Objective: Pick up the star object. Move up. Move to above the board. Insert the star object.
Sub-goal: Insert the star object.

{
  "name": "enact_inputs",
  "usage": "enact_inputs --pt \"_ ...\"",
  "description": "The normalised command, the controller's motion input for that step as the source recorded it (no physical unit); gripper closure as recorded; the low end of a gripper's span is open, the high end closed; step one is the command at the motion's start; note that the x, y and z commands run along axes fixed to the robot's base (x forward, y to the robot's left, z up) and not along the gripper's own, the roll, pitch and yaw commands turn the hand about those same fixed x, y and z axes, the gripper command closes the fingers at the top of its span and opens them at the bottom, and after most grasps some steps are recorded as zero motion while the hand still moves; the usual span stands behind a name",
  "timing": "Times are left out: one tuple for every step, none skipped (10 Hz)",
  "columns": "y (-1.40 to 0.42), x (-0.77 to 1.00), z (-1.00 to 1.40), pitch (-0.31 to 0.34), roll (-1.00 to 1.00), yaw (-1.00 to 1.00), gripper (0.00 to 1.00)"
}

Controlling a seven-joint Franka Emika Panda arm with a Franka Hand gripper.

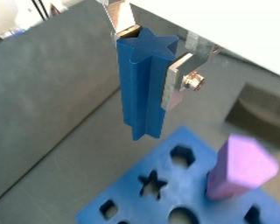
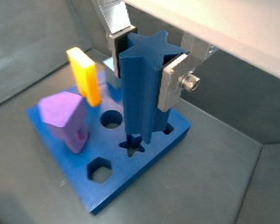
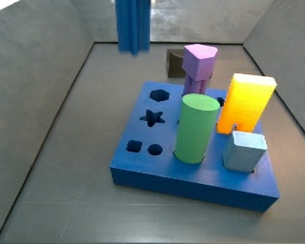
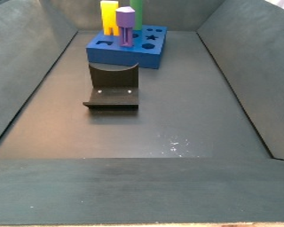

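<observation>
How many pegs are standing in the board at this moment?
4: green cylinder front middle, pale-blue cube front corner, orange block behind it, purple peg at the back of the board.

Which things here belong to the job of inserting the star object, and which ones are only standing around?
Part of the job:
- star object, held in the gripper, in the air
- board, with its star hole empty

Not part of it:
- green cylinder, in the board
- purple peg
- yellow block
- pale-blue cube
- fixture, on the floor
</observation>
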Motion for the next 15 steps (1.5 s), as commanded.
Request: enact_inputs --pt "-0.51 0.19 -1.0 -0.117 0.03 -0.38 1.0" --pt "-0.41 0.39 -1.0 -0.043 0.07 -0.35 1.0" --pt "-0.3 0.32 -1.0 -0.014 0.17 -0.21 1.0" --pt "-0.21 0.25 -1.0 -0.039 0.14 -0.2 1.0" --pt "-0.03 0.24 -0.88 -0.087 0.03 -0.15 1.0" --pt "0.0 0.32 -0.7 -0.043 0.02 -0.18 1.0" --pt "0.0 0.24 -0.51 0.0 0.01 -0.25 1.0" --pt "0.04 0.19 -0.34 0.019 0.0 -0.31 1.0" --pt "0.07 0.09 -0.29 0.013 0.01 -0.29 1.0" --pt "0.07 -0.01 -0.04 0.03 0.18 -0.09 1.0" --pt "0.15 0.0 -0.03 0.077 0.15 -0.08 1.0" --pt "0.14 0.0 -0.18 0.023 0.1 -0.06 1.0" --pt "0.1 0.0 -0.29 -0.006 0.1 -0.08 1.0" --pt "0.0 0.0 -0.21 -0.074 0.07 -0.02 1.0" --pt "0.0 0.0 -0.2 -0.113 0.01 -0.02 1.0"
